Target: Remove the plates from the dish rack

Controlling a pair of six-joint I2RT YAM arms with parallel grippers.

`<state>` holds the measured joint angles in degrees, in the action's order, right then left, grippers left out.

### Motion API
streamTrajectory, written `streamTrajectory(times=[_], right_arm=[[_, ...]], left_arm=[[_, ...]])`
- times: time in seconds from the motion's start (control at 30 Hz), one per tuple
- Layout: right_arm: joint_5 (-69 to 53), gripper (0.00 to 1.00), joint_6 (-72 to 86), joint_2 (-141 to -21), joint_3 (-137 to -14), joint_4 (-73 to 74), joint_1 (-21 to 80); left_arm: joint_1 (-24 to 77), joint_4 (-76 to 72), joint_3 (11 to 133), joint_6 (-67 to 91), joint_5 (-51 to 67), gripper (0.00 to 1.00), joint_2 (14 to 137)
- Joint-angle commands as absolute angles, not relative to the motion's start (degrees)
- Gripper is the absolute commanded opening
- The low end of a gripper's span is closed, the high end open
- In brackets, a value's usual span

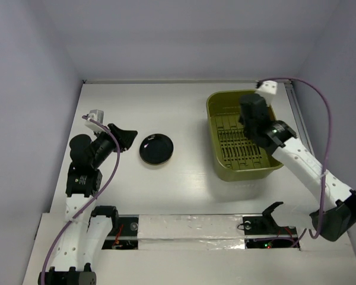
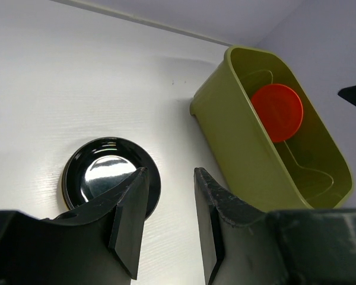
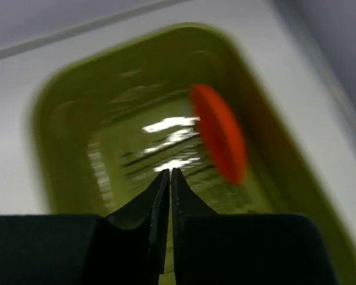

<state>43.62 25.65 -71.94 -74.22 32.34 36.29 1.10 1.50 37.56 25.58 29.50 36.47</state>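
The olive-green dish rack (image 1: 216, 155) stands at the right of the table; it also shows in the left wrist view (image 2: 228, 133) and the right wrist view (image 3: 59, 142). An orange-red plate (image 2: 277, 111) stands on edge inside it against the right wall, blurred in the right wrist view (image 3: 219, 133). A black plate (image 1: 156, 149) lies flat on the table left of the rack, also seen in the left wrist view (image 2: 101, 172). My right gripper (image 3: 169, 173) is shut and empty above the rack's inside. My left gripper (image 2: 170, 173) is open and empty, left of the black plate.
The white table (image 1: 166, 107) ends at walls at the back and sides. The rack sits close to the table's right edge. A purple cable (image 1: 326, 130) loops beside my right arm.
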Motion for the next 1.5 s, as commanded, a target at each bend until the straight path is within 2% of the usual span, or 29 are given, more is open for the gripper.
streamTrajectory(times=[0.0, 0.03, 0.07, 0.1, 0.13, 0.2, 0.33, 0.63, 0.7, 0.83, 0.87, 0.97, 1.07, 1.23, 1.33, 1.47], right_arm=[[50.2, 0.12, 23.7, -68.4, -68.9, 37.7, 28.1], [49.0, 0.21, 23.3, -67.9, -67.9, 37.2, 26.6], [48.2, 0.48, 22.5, -67.5, -66.3, 36.0, 24.4], [47.1, 0.58, 22.2, -67.5, -65.7, 35.3, 23.4], [44.9, 0.63, 21.7, -67.9, -65.4, 34.5, 22.3], [44.1, 0.65, 20.5, -70.1, -65.0, 32.8, 20.1], [42.2, 0.6, 18.7, -75.7, -66.7, 31.5, 17.4], [42.0, 0.42, 15.1, -86.0, -70.6, 30.1, 15.7], [42.4, 0.29, 15.0, -87.0, -71.2, 30.1, 15.7], [42.5, 0.17, 14.9, -87.3, -72.8, 32.2, 15.7], [43.1, 0.11, 14.6, -86.4, -73.0, 32.3, 15.7], [44.8, 0.03, 13.6, -84.7, -74.6, 34.8, 15.7], [45.9, 0.0, 12.9, -83.3, -76.8, 35.9, 16.3], [46.0, 0.0, 12.2, -79.4, -80.5, 38.9, 18.2], [41.7, 0.0, 12.6, -75.2, -82.4, 38.9, 20.2], [28.6, 0.0, 14.8, -69.6, -80.2, 33.5, 25.8]], left_arm=[[0.9, -1.9, 38.1, 25.7, 30.8, 0.34, 35.8], [0.9, -1.9, 38.1, 25.8, 30.8, 0.34, 35.7], [0.9, -2.0, 38.1, 25.8, 30.8, 0.34, 35.7], [0.9, -2.1, 38.1, 25.8, 30.9, 0.34, 35.6], [0.9, -2.1, 38.1, 25.8, 30.9, 0.34, 35.5], [0.9, -2.0, 38.1, 25.8, 30.8, 0.34, 35.6], [0.9, -2.0, 38.1, 25.8, 30.9, 0.34, 35.4], [0.9, -2.0, 38.2, 25.8, 31.3, 0.34, 35.3], [0.9, -2.0, 38.2, 25.8, 31.3, 0.34, 35.2], [0.9, -2.2, 38.2, 25.8, 31.6, 0.34, 35.2], [0.9, -2.3, 38.1, 25.9, 31.8, 0.34, 35.4], [0.9, -2.5, 38.1, 26.0, 32.0, 0.34, 35.5], [0.9, -2.5, 38.1, 26.0, 32.0, 0.34, 35.6], [0.9, -2.5, 38.1, 26.0, 31.8, 0.34, 35.7], [0.9, -2.5, 38.1, 26.0, 31.6, 0.34, 35.8], [0.9, -2.5, 38.1, 26.1, 31.5, 0.34, 36.0]])
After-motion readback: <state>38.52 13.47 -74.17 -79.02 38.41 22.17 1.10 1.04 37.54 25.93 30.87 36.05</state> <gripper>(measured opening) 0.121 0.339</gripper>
